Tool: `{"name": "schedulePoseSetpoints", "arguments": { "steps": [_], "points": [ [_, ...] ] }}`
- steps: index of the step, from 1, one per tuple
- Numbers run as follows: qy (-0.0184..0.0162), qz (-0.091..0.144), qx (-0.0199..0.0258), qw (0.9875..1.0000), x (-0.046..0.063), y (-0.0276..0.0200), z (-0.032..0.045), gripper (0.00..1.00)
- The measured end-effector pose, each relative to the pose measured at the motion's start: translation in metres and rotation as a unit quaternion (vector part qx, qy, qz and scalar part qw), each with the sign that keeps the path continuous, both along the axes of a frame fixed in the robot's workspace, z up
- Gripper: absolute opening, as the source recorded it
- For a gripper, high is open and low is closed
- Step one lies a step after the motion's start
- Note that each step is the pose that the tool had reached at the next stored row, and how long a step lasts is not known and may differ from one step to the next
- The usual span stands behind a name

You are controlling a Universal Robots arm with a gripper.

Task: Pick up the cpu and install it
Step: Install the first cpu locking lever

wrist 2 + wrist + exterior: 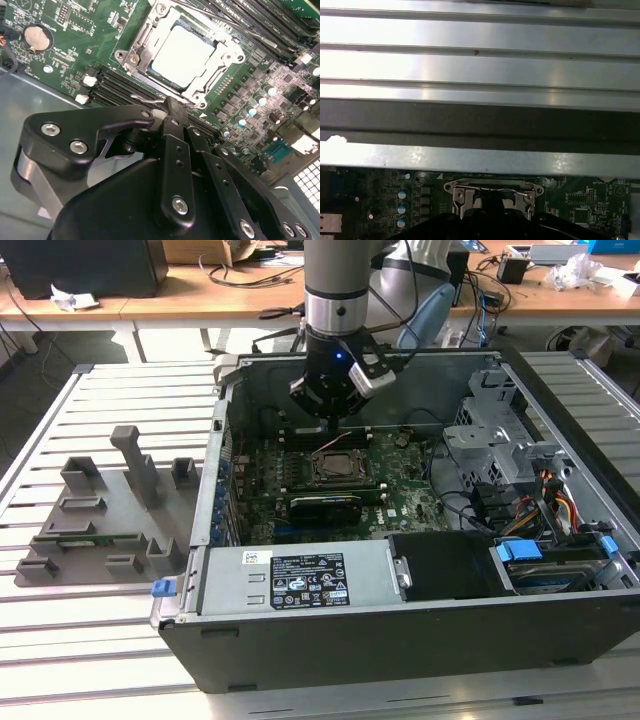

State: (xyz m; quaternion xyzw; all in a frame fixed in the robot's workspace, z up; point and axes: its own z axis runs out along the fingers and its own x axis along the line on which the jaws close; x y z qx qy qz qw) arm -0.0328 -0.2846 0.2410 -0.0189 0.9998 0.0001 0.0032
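The gripper [335, 405] hangs inside the open computer case [400, 640], just above the motherboard's [75, 55] socket area; in the second wrist view its black fingers [172, 117] appear drawn together with nothing between them, so I judge it closed and empty. The cpu [182, 55] lies flat inside the CPU socket [177, 57], its pale silvery top showing square within the metal retention frame, and the fingertips stand just beside the socket's edge without touching the chip. From this, the picking up and the placing look done: the chip is already seated rather than carried. What seems left is securing it, since the socket's frame and thin wire lever [490, 189] appear in both wrist views, though I cannot tell whether the frame is latched down or still loose. Around the socket run dark memory slots [120, 85], a round coin battery [37, 37] and rows of small capacitors [260, 100]. In the exterior view a long black expansion card [325, 503] sits just in front of the socket, and the grey holder tray [100, 510] with upright blocks lies on the slatted table at the exterior view's left, right beside the case.
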Motion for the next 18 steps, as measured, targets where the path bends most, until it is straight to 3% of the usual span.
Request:
{"name": "schedulePoseSetpoints", "arguments": {
  "steps": [4,8,18],
  "points": [
    [0.0001,0.019,-0.0001,0.9998,-0.003,0.0013,-0.0041,0.11],
    [0.0000,0.019,0.0001,0.9998,-0.003,0.0059,-0.0079,0.11],
    [0.0000,0.019,0.0000,0.9998,-0.003,0.0111,-0.0215,0.11]
  ]
}}
